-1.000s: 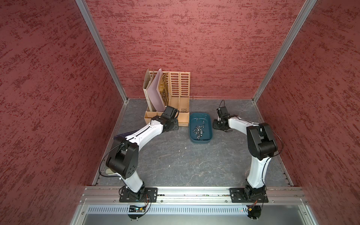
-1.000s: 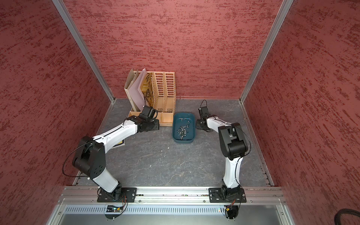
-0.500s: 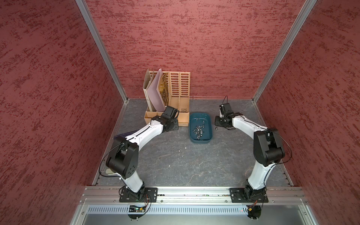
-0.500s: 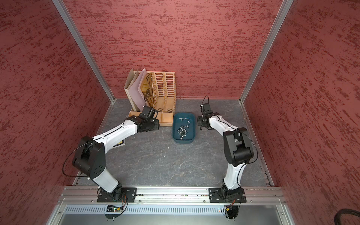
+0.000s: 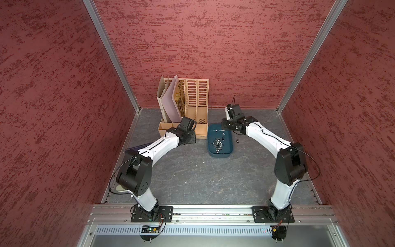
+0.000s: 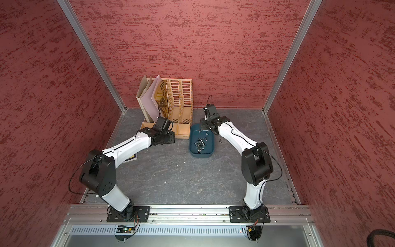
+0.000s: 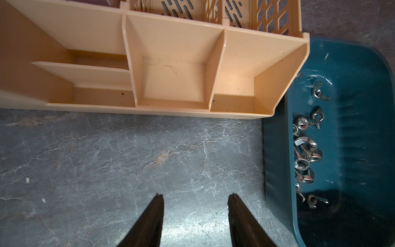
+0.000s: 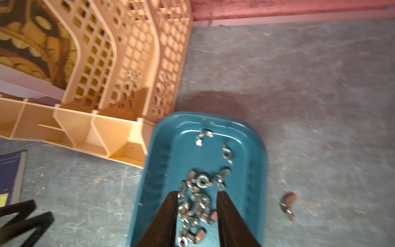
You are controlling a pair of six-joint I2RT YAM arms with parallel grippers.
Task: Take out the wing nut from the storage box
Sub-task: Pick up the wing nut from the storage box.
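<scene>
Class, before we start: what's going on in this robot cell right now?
The right gripper hangs open over the teal storage box, above its heap of wing nuts. One wing nut lies on the table beside the box. The left gripper hovers open and empty near the beige file organiser.

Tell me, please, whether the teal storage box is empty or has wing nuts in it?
Not empty: the storage box holds a heap of wing nuts; one lone nut lies outside on the table.

Wing nut (image 5: 237, 141) just right of storage box (image 5: 220, 155)
</scene>
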